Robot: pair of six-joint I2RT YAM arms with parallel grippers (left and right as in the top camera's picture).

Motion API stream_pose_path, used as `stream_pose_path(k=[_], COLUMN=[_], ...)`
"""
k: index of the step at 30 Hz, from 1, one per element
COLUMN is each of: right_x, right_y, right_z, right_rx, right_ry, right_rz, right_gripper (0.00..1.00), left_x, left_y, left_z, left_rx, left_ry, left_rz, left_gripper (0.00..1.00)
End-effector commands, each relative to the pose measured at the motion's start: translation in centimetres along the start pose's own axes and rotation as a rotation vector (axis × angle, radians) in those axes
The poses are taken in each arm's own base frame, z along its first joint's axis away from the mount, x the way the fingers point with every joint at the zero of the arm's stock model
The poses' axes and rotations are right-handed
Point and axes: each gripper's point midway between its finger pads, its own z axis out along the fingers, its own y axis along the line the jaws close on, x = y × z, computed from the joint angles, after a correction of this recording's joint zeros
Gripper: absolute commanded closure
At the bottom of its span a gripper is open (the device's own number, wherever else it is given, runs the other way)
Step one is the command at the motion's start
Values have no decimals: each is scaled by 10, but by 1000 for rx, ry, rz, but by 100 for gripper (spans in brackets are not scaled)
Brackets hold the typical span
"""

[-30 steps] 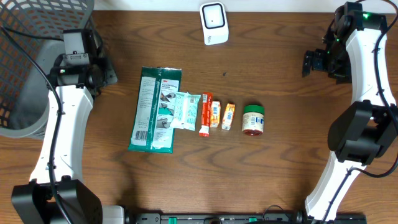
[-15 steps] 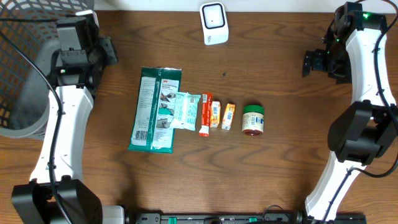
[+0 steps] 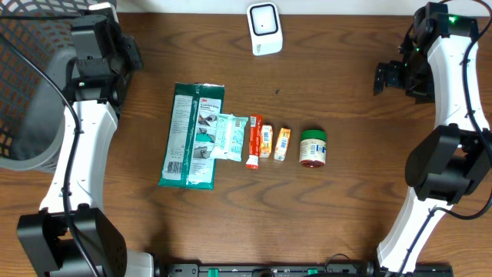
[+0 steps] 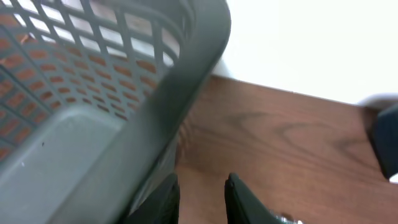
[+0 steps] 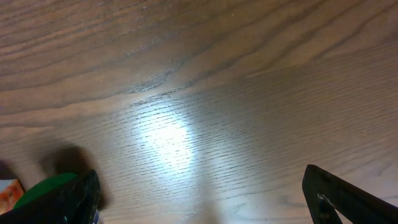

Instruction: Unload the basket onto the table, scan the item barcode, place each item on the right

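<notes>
Well to the left of the right tool (image 3: 382,78), the jar (image 3: 313,148) sits on the surface (image 3: 361,192): probably light, rigid, slick; pinch across its body. Right tool gapes; left tool (image 4: 202,193) barely apart; both empty.

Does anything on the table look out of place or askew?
Little. The small white packet overlaps the green pack instead of lying apart, and the jar stands upright. Nothing looks spilled.
</notes>
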Motion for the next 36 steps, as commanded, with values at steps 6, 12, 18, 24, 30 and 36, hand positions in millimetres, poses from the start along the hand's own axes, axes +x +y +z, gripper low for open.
stream_pose_path(k=[6,12,18,24,30,36], right_x=[-3,-2,-2,-3,-2,-2], right_y=[-1,-1,-1,-1,-1,-1], right_z=[-2,-2,-2,-2,-2,-2], right_rx=[5,5,5,5,5,5], right_ry=[-10,-10,-10,-10,-10,-10], right_rz=[-5,-5,-5,-5,-5,-5], right_gripper=[1,1,1,1,1,1], left_x=[-10,-8,-5,-20,-42,-44], left_y=[14,24,35,35,24,-34], left_z=[4,11,21,18,-7,-54], left_rx=[-72,-112,-131,-128,-101,95], left_ry=[-49,-50,-52,-108,-173,-154], left_rz=[6,2,-10,-14,-14,-9], left_gripper=[74,74,74,74,74,70])
